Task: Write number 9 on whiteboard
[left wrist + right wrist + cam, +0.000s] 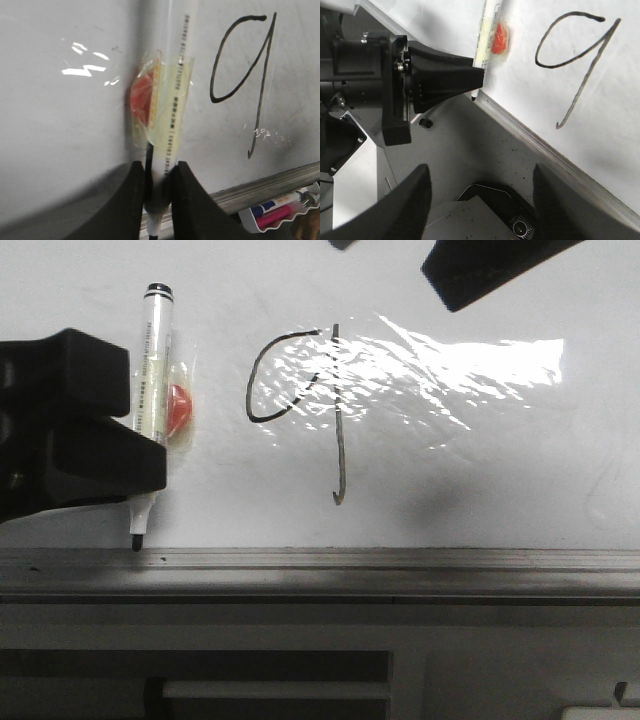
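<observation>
The number 9 (341,440) is drawn in thin black line on the whiteboard (480,460), with an open loop and a long stem ending in a hook. My left gripper (140,465) is shut on a white marker (152,360), left of the 9. The marker has a red piece taped to it, and its black tip rests by the board's lower edge. In the left wrist view the fingers (132,200) clamp the marker (172,100), and the 9 (261,90) lies beside it. My right gripper (480,200) is open and empty, off the board.
A grey metal rail (400,565) runs along the board's near edge. A white tray with coloured markers (280,212) sits past the rail. The right arm (490,265) hangs over the board's far right. Glare covers the film beside the 9.
</observation>
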